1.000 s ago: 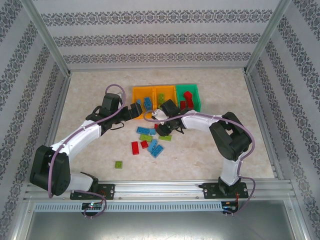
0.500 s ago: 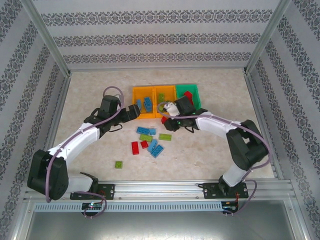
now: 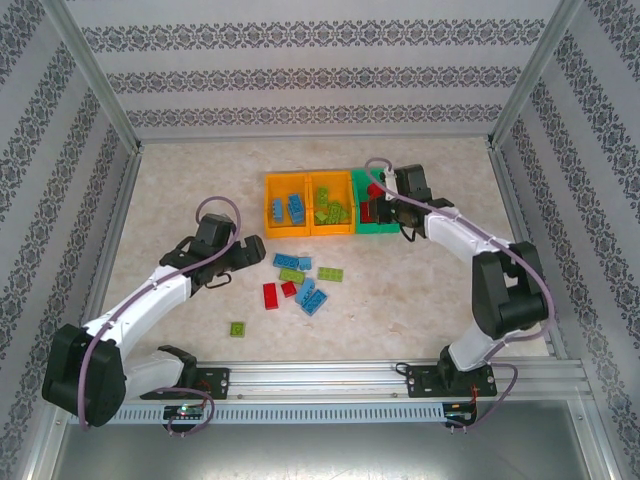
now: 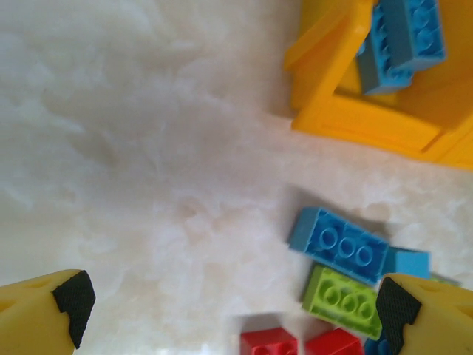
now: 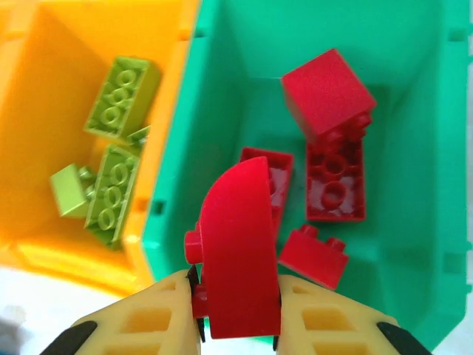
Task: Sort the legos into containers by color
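My right gripper [image 5: 236, 314] is shut on a curved red lego [image 5: 236, 251], held above the green container [image 5: 414, 148], where several red legos [image 5: 336, 181] lie. From above, this gripper [image 3: 379, 204] hangs over the green container [image 3: 392, 226]. The middle orange container [image 3: 313, 205] holds lime green legos [image 5: 111, 192]; the left orange container [image 3: 270, 205] holds blue ones [image 4: 403, 37]. My left gripper [image 4: 236, 310] is open and empty just left of the loose pile: several blue legos [image 4: 338, 244], two green ones [image 4: 344, 299] and two red ones [image 4: 270, 342].
Loose legos lie in front of the containers: blue [image 3: 311, 296], green [image 3: 331, 274] and red [image 3: 270, 295]. A single green lego [image 3: 237, 329] sits apart, nearer the left arm's base. Metal frame posts and patterned walls close in the table.
My right arm has swung from the loose pile to above the green container, carrying the red lego. My left arm has drawn back from the left orange container toward the near left.
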